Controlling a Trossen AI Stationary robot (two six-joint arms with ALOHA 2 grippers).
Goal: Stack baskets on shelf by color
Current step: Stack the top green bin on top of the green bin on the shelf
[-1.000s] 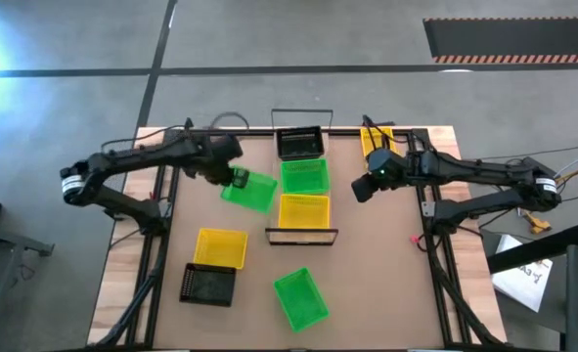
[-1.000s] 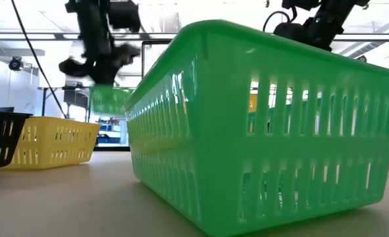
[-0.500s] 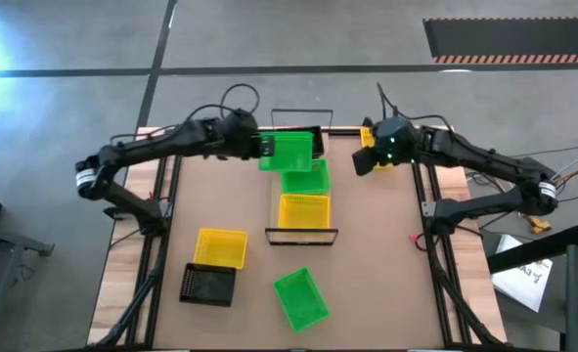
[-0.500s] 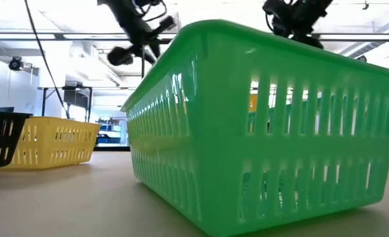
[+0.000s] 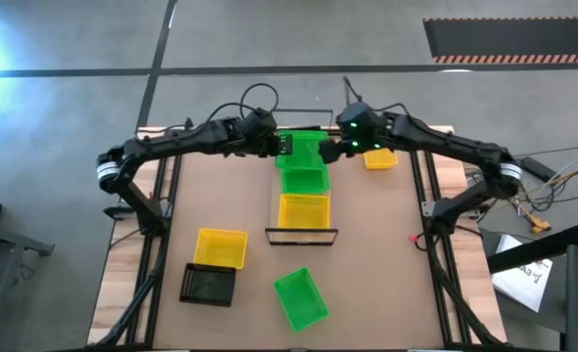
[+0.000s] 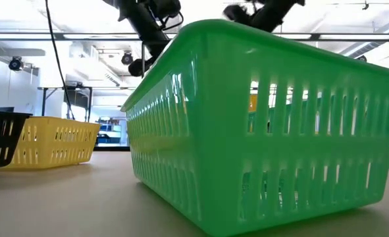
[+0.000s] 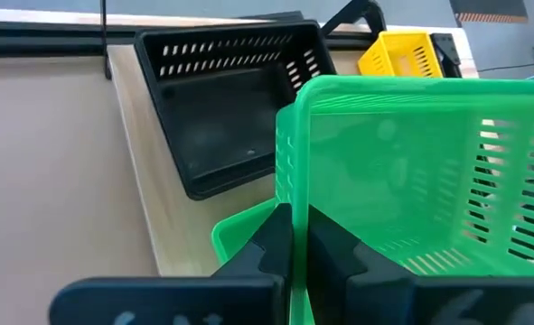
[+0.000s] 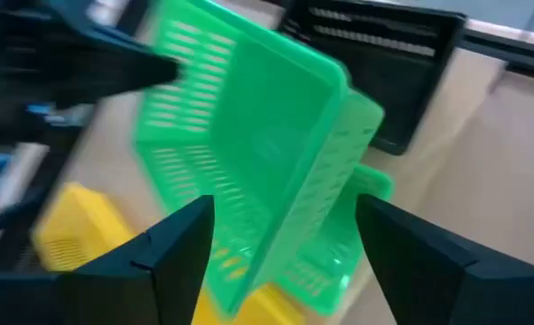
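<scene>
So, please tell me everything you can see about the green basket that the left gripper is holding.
The green basket is bright green plastic, rectangular and open-topped, with slotted walls and a plain floor. The left gripper is shut on one wall's rim, holding the basket tilted in the air above the shelf. Another green basket lies just beneath it, and a black basket sits farther along the shelf. The right gripper stands open at the held basket's other side; whether it touches is unclear.
</scene>
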